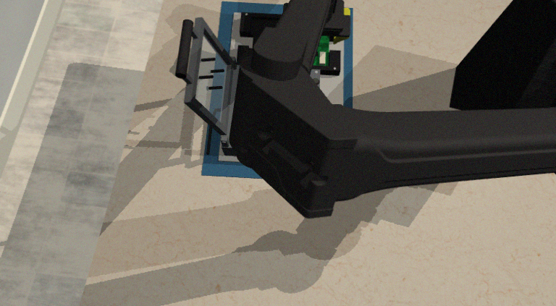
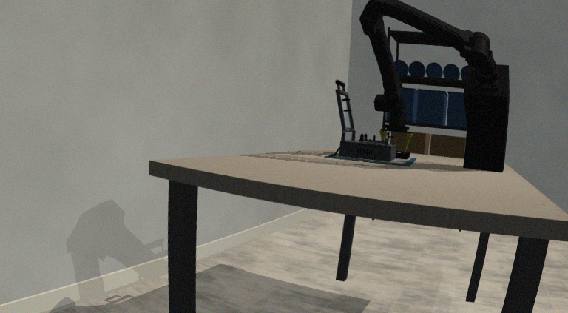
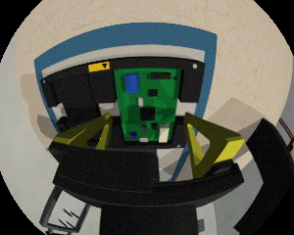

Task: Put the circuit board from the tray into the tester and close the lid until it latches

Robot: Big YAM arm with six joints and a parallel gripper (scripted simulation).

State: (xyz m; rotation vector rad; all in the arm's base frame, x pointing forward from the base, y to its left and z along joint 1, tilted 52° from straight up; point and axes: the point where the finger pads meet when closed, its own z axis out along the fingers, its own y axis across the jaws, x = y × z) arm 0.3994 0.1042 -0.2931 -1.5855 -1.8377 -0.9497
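Upright lid [image 1: 203,74] (handle [image 1: 184,49] outward) beside tester [image 2: 367,149].

I can read no text, number or brand anywhere. The only sign is a small yellow label [image 3: 98,67] with a dark mark, illegible, on the black tray [image 3: 69,88].

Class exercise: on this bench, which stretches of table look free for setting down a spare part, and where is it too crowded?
Free: the table top near the front edge, beyond the blue mat, and the strip right of the mat up to the arm's black pedestal. Crowded: the mat itself, with the tester's raised lid, the tray and the open fingers flanking the circuit board.
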